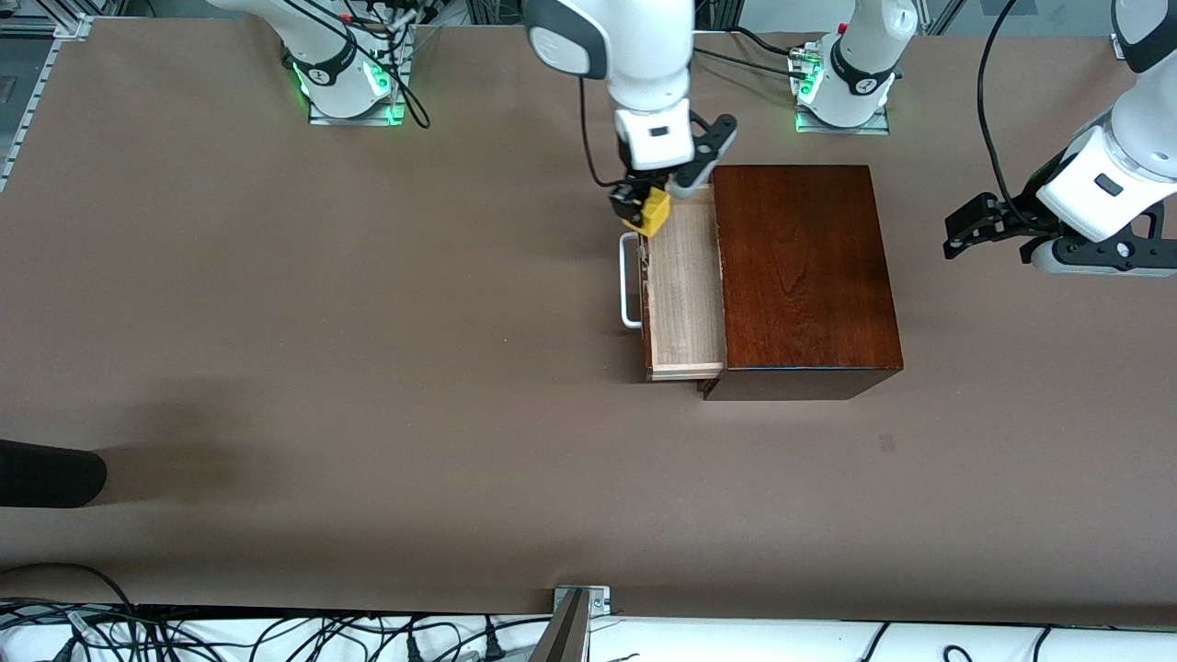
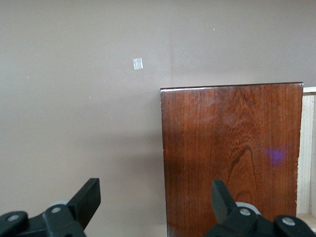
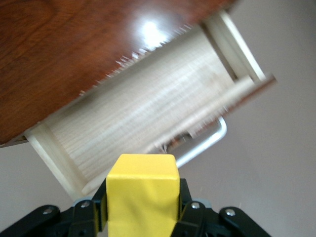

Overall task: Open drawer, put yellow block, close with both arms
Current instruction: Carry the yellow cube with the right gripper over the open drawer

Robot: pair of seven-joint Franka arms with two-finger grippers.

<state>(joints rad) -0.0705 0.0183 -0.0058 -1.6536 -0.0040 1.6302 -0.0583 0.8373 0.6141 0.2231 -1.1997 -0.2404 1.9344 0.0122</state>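
Observation:
The drawer (image 1: 682, 294) is pulled out of the dark-brown wooden box (image 1: 805, 276), its pale tray bare and its white handle (image 1: 629, 280) toward the right arm's end. My right gripper (image 1: 641, 208) is shut on the yellow block (image 1: 651, 211) and hangs over the drawer's corner nearest the robots' bases. In the right wrist view the yellow block (image 3: 143, 197) sits between the black fingers above the open drawer (image 3: 148, 118). My left gripper (image 1: 961, 234) waits open in the air off the box's end, with the box (image 2: 232, 158) showing in the left wrist view.
A black rounded object (image 1: 46, 473) juts in at the table's edge toward the right arm's end, nearer the front camera. Cables (image 1: 276, 634) run along the table's front edge. Brown table (image 1: 368, 322) stretches wide around the box.

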